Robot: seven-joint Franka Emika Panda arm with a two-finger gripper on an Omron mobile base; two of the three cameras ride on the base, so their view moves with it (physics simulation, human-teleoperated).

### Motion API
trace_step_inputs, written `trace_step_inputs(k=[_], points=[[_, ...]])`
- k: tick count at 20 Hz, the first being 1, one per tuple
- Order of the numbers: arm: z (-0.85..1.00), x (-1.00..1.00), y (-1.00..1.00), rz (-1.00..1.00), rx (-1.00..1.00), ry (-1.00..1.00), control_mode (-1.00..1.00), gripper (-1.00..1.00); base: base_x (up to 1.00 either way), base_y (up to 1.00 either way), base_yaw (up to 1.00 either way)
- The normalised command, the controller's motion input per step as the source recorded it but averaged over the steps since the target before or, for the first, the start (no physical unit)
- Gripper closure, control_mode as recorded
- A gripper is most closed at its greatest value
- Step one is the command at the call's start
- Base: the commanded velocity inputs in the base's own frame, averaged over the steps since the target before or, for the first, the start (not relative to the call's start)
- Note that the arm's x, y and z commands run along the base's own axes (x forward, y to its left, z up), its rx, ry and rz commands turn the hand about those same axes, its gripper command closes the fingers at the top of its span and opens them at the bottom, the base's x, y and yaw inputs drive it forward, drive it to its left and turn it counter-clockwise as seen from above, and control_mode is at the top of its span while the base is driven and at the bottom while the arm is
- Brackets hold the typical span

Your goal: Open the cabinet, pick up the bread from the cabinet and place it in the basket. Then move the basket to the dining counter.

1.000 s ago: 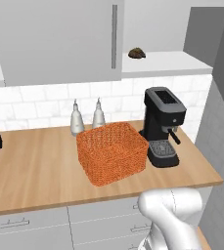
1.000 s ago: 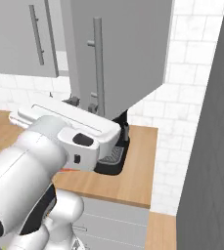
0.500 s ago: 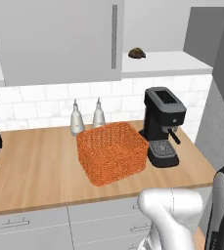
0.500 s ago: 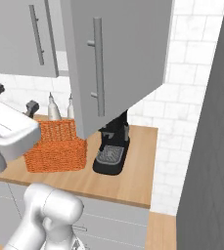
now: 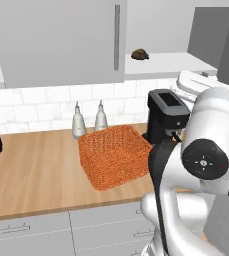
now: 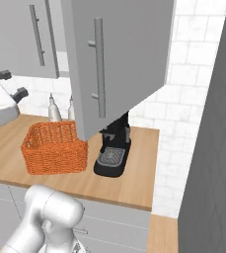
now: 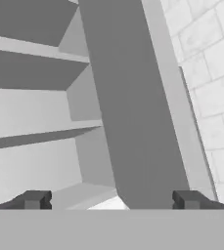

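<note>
Cabinet interior with pale shelves stacked at left, open grey door seen edge-on running top to bottom through centre, white brick wall at right, gripper fingertips spread wide apart, nothing between them

Flat, even rendered light in all three views, with no glare or bright hotspots. The counter is evenly lit; the basket casts only a faint soft shadow beside it. The coffee machine is evenly lit too, partly hidden behind the open cabinet door. The hand view is dimmer, with grey shelves shaded in soft gradients. Edges are slightly soft and jagged from low resolution; no lens distortion or motion blur
</note>
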Motion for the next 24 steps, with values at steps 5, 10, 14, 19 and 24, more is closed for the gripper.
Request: trace_step_inputs(k=[5, 10, 14, 19, 24], points=[[-0.12, 1.0, -0.11, -0.16, 0.13, 0.0, -1.0, -1.0, 0.0, 0.0, 0.0], [-0.12, 0.81, -0.65, -0.17, 0.1, 0.0, -1.0, -1.0, 0.0, 0.0, 0.0], [-0.07, 0.8, -0.84, -0.18, 0.05, 0.0, -1.0, -1.0, 0.0, 0.0, 0.0], [0.0, 0.62, -1.0, -0.19, 0.09, 0.0, -1.0, -1.0, 0.0, 0.0, 0.0], [-0.01, 0.45, -1.0, -0.18, 0.11, 0.0, -1.0, -1.0, 0.0, 0.0, 0.0]])
